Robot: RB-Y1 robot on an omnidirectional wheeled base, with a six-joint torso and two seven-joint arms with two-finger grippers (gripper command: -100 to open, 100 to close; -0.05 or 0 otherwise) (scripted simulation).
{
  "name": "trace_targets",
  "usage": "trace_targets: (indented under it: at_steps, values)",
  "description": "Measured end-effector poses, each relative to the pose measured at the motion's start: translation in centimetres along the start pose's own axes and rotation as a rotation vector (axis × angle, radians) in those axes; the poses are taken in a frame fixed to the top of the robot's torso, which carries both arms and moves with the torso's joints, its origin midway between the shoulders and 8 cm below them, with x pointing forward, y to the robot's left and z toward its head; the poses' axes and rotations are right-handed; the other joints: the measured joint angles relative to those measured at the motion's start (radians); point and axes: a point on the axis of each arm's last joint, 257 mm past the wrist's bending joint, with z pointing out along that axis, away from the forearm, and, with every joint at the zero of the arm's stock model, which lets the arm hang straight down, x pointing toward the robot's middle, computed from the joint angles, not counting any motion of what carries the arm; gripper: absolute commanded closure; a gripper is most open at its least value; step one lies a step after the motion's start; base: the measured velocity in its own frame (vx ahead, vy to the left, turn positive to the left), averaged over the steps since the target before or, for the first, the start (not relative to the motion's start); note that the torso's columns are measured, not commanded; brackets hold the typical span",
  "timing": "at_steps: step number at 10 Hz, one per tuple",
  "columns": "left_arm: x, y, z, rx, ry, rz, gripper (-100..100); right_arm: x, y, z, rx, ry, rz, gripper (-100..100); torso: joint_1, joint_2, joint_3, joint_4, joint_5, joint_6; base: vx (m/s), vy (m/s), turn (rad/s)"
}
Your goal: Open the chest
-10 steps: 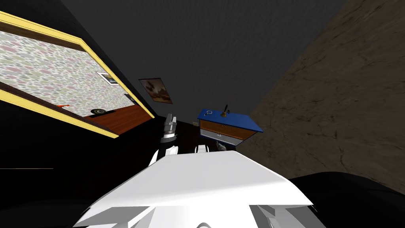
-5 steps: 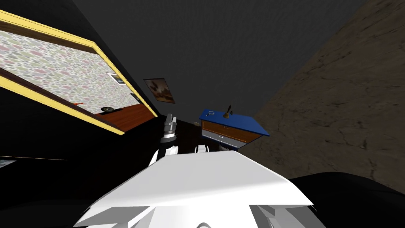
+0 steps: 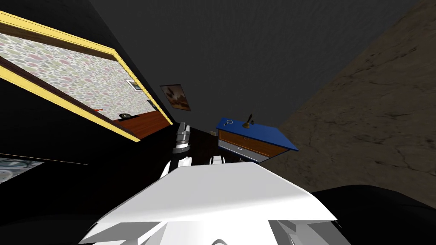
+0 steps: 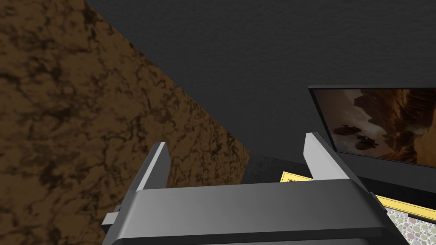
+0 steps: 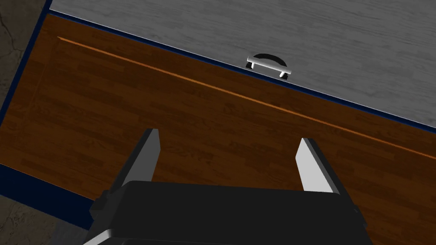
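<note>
The chest (image 3: 251,142) stands ahead and slightly right of me: a blue top, a brown wood drawer front, and a grey drawer front below it. In the right wrist view my right gripper (image 5: 228,138) is open in front of the brown front (image 5: 170,110), a short way off it. The grey drawer (image 5: 340,47) with its small metal handle (image 5: 268,66) lies beyond the fingertips. My left arm (image 3: 182,140) is raised to the left of the chest, its gripper (image 4: 236,140) open and holding nothing.
A small ring (image 3: 230,122) and a brass bell-like object (image 3: 246,123) sit on the blue top. A yellow-framed doorway (image 3: 85,110) opens at the left. A picture (image 3: 175,97) hangs on the dark wall. A brown mottled wall rises to the right.
My head view has swung, so the chest, the picture and the doorway have all slid right in the picture. The left arm holds the same pose.
</note>
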Motion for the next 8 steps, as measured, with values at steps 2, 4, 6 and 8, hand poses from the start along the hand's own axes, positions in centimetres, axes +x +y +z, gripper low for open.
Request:
trace_targets:
  at_steps: [2, 4, 6, 8]
  values:
    - [0.0, 0.0, 0.0, 0.000, 0.000, 0.000, 0, 0.2, -1.6, 0.3, 0.056, -0.029, -0.081, -100, -0.001, 0.000, 0.000, 0.000, 0.000, 0.000, 0.036, -0.001, 0.026]
    - [0.0, 0.0, 0.0, 0.000, 0.000, 0.000, 0, 0.5, -3.1, 0.2, 0.104, -0.052, -0.142, -100, 0.000, 0.001, 0.001, 0.000, 0.000, -0.001, 0.033, 0.000, 0.103]
    - [0.0, 0.0, 0.0, 0.000, 0.000, 0.000, 0, 0.3, -4.4, 0.1, 0.149, -0.079, -0.186, -100, 0.000, 0.001, 0.001, 0.000, 0.000, 0.000, 0.027, 0.002, 0.064]
    - [0.0, 0.0, 0.0, 0.000, 0.000, 0.000, 0, 0.0, -6.0, 0.0, 0.198, -0.114, -0.257, -100, 0.000, 0.000, 0.000, 0.000, 0.000, 0.000, 0.046, -0.003, 0.112]
